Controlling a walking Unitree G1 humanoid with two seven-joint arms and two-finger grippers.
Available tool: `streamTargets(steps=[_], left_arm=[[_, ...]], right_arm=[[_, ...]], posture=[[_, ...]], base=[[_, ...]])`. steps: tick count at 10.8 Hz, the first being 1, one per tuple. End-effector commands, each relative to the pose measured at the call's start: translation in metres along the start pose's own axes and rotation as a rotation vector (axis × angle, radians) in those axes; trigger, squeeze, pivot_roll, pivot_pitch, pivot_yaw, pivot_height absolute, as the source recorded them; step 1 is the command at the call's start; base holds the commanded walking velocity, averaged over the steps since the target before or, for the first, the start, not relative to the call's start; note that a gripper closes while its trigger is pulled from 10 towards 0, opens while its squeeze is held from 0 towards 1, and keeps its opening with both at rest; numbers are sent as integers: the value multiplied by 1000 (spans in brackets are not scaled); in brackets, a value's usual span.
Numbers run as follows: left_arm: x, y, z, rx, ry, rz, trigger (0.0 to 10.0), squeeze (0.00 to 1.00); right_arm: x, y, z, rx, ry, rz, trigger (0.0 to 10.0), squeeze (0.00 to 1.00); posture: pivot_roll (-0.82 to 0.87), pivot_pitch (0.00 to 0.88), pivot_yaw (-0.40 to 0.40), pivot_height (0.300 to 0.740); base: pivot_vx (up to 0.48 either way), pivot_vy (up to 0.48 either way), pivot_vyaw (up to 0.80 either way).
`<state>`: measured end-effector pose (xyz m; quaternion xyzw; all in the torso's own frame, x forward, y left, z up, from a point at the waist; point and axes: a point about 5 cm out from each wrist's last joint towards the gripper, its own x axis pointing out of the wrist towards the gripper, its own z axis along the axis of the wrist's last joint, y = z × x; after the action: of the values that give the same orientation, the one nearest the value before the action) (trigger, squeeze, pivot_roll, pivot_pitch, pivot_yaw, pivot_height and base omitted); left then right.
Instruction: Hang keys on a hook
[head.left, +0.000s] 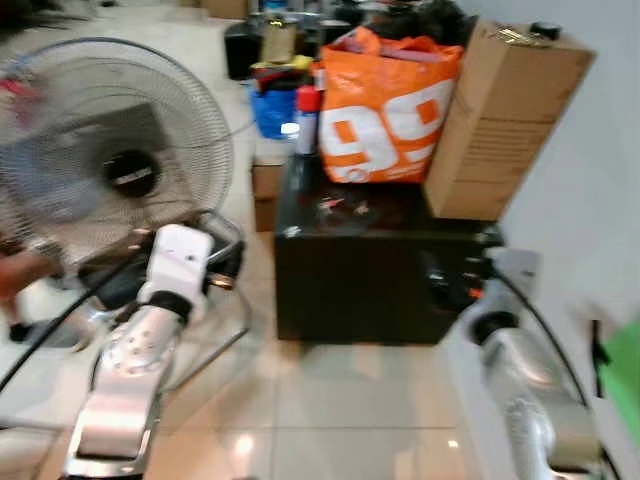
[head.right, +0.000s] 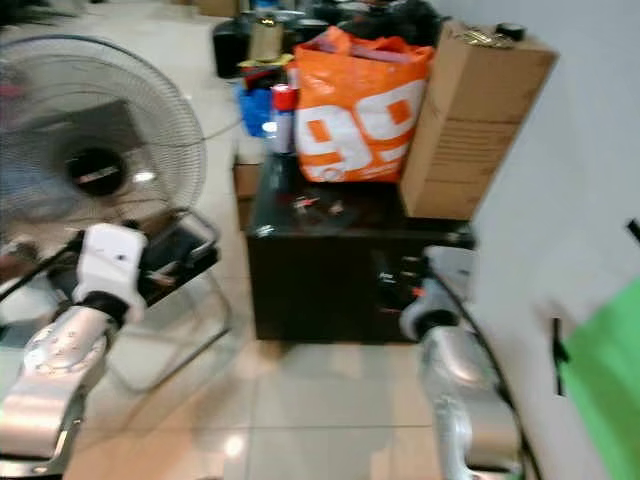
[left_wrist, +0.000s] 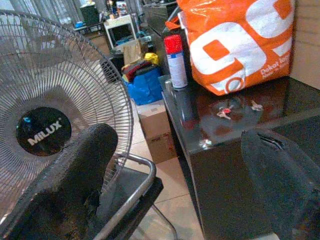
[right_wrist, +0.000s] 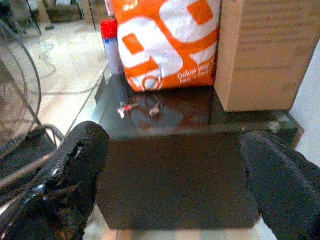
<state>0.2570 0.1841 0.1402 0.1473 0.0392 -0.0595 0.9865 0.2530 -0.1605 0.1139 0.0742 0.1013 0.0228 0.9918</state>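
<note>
Both jaws spread wide, nothing held. Left gripper (left_wrist: 175, 185) near fan (head.left: 115, 165), low, short of black cabinet (head.left: 370, 270). Right gripper (right_wrist: 175, 175) facing cabinet front, near side. Keys (right_wrist: 125, 107) lie on cabinet top, touching glossy surface, just in front of orange bag (head.left: 385, 105). Cardboard box (head.left: 500, 115) right of bag. Spray can (left_wrist: 175, 60) left of bag.

- left arm (head.left: 125, 385): silver, rounded shell with small dark screw dots, white boxy wrist block at 12 o'clock end, black collar between
- black cable runs along it at 9 o'clock side
- right arm (head.left: 530, 395): silver, glossy, white wrist block, black ring, black cable looping over
- left fingers (left_wrist: 70, 187): black, thick, scuffed rough surface
- right fingers (right_wrist: 75, 175): black, worn, wrinkled covering
</note>
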Motion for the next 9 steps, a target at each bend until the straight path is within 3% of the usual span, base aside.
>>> streamTargets(steps=[1,9], left_arm=[[1,-6,2,-8,-8,-18,10000,0],[1,-6,1,-13,-9,-14,10000,0]], right_arm=[[-1,-10,1,-8,2,-38,10000,1000],[1,-9,0,-34,14,-41,10000,1000]], posture=[[-51,0,-36,740],[-42,0,-45,740]], base=[[382,0,0],[387,0,0]])
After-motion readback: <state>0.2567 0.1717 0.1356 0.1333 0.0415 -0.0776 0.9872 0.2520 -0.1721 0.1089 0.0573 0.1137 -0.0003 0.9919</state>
